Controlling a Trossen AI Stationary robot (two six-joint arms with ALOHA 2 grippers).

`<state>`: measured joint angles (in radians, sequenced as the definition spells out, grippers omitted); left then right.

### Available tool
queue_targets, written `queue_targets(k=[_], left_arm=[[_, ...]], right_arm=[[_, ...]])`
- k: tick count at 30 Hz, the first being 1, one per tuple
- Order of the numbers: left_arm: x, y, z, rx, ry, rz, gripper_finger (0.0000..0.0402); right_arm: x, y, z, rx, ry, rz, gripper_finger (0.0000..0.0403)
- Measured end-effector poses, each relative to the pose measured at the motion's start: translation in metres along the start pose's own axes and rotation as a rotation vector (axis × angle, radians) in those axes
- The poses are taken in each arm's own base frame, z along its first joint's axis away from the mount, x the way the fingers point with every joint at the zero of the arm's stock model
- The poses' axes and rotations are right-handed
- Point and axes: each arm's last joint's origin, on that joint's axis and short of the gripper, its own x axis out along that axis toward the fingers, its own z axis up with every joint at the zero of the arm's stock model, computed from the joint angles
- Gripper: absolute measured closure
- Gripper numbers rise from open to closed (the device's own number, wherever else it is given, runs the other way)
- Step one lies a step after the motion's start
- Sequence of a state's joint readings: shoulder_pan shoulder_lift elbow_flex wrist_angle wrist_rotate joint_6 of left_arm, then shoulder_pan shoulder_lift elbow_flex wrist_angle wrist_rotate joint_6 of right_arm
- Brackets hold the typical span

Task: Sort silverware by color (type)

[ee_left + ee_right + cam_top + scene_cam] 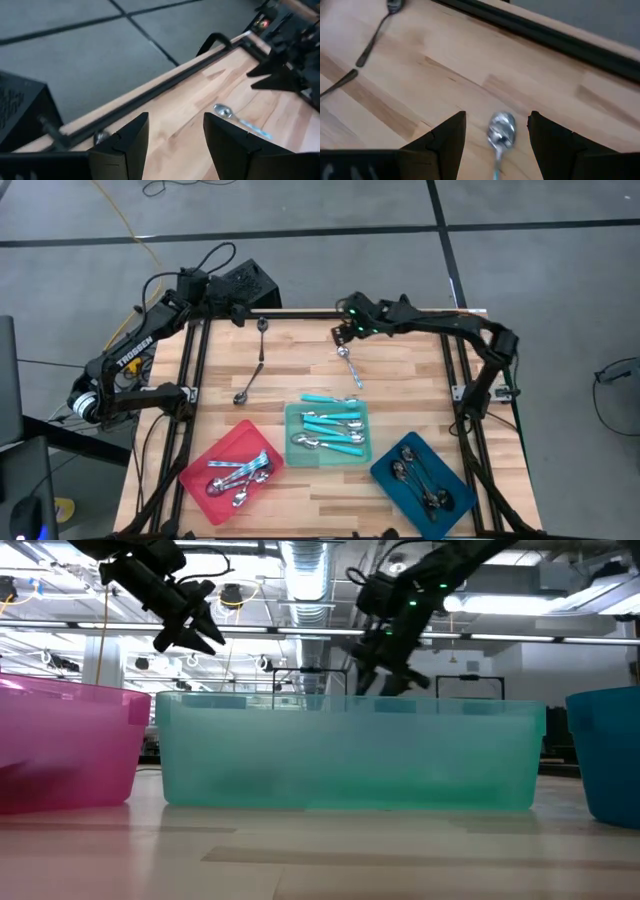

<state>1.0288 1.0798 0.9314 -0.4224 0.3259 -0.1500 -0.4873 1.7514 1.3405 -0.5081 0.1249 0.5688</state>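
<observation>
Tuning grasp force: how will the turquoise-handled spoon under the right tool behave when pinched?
The turquoise-handled spoon lies flat on the table, so it probably offers little edge to pinch. Its shiny bowl looks slippery and may pivot. Likely stiff and light. The right tool is open above the bowl.

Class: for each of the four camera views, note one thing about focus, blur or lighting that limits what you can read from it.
High view: even light, sharp, but the spoons in the teal tray are tiny. Low view: the trays fill the frame, frosted, contents hidden; bright ceiling lights silhouette the arms. Left wrist view: the open left gripper is soft, the table blurred. Right wrist view: the spoon between the open right gripper glares and blurs.
</observation>
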Motion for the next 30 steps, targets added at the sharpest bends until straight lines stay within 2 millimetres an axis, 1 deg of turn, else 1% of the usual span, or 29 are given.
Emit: queue_targets(k=[7,14,17,20,22,25,30], left_arm=[[-0.001,0.003,-0.011,-0.027,0.099,0.087,0.0230],[-0.002,0.004,-0.022,-0.027,0.213,0.120,0.0230],[-0.004,0.005,-0.027,-0.023,0.266,0.137,0.0230],[-0.005,0.004,-0.033,-0.026,0.331,0.133,0.0230],[-0.005,0.002,-0.039,-0.012,0.381,0.129,0.0230],[-0.001,-0.002,-0.054,-0.010,0.458,0.115,0.0230],[0.008,-0.010,-0.079,-0.001,0.566,0.097,0.0230]], right_arm=[[0.021,0.032,0.036,-0.119,-0.007,0.011,0.0168],[0.043,0.065,0.063,-0.184,-0.051,0.055,0.0168],[0.051,0.075,0.071,-0.198,-0.049,0.082,0.0168],[0.058,0.084,0.073,-0.224,-0.030,0.101,0.0168],[0.058,0.088,0.073,-0.252,-0.015,0.098,0.0168],[0.059,0.095,0.070,-0.275,-0.006,0.104,0.0168],[0.059,0.095,0.069,-0.279,0.003,0.100,0.0168]])
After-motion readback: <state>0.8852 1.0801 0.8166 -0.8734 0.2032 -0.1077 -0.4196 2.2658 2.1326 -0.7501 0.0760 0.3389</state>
